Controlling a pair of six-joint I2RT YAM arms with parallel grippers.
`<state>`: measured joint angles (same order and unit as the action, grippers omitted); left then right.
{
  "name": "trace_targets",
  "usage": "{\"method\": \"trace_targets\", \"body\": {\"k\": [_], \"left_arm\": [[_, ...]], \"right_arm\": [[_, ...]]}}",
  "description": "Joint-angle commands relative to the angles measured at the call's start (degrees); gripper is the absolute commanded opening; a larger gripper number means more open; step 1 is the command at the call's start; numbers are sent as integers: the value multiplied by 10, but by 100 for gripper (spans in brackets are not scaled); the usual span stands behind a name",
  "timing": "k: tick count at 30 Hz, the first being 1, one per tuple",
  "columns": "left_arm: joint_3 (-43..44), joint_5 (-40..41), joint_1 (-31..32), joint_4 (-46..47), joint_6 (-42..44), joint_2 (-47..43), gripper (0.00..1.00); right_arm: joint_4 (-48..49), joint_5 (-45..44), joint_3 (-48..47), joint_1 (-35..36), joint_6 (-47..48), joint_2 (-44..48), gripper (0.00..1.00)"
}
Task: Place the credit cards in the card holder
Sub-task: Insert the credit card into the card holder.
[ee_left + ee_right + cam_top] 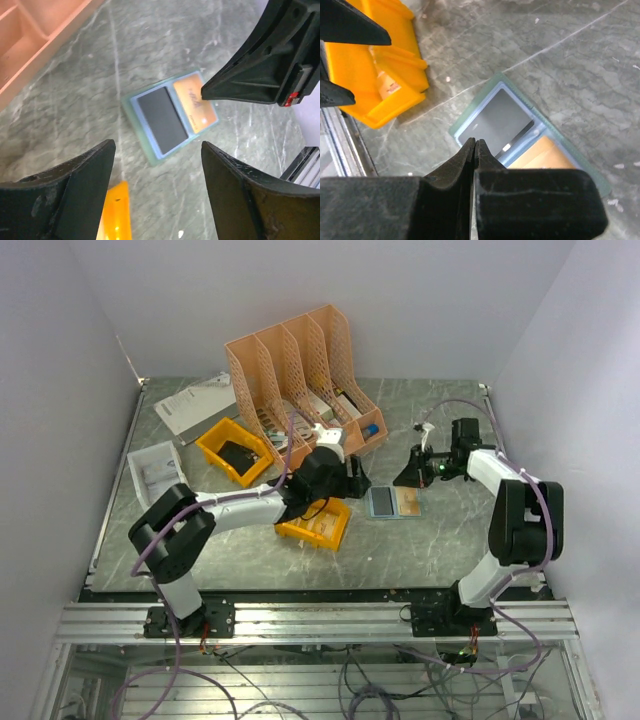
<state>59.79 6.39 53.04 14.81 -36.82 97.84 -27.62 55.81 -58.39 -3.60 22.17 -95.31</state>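
Top external view: a marbled grey-green table (450,540) carries everything. A peach file rack (300,365) stands at the back. The left arm (240,508) stretches from its base toward the middle, and the right arm (515,510) bends inward from the right. A white tray (155,472) sits at the left edge. One yellow bin (234,450) lies in front of the rack and a second bin (315,523) lies under the left arm.

The left gripper (357,483) hangs just left of the holder (393,515), its jaws spread wide with nothing between them. The left wrist view looks down between its fingers (75,185) at the holder (141,131).

The right gripper (410,473) hangs just behind the holder, its fingers (455,165) pressed together with nothing seen between them. Its tip sits at the edge of the tan card (195,102); I cannot tell whether it touches.

The holder (475,107) lies unfolded, flat on the table in the middle, pale blue inside. A dark card (162,120) lies on its left half and the tan card (408,502) on its right half.
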Motion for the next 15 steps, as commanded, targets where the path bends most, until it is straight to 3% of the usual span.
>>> {"method": "trace_targets", "body": {"k": [1,8,15], "left_arm": [[-22,-88,-22,66,-36,-10,78],[18,-112,-26,33,-52,52,47],[49,-119,-27,14,-63,101,37]], "right_arm": [[-41,-58,-46,25,30,-57,0],[-23,-135,-46,65,6,-78,0],[-22,-167,-51,70,-1,-102,0]]}}
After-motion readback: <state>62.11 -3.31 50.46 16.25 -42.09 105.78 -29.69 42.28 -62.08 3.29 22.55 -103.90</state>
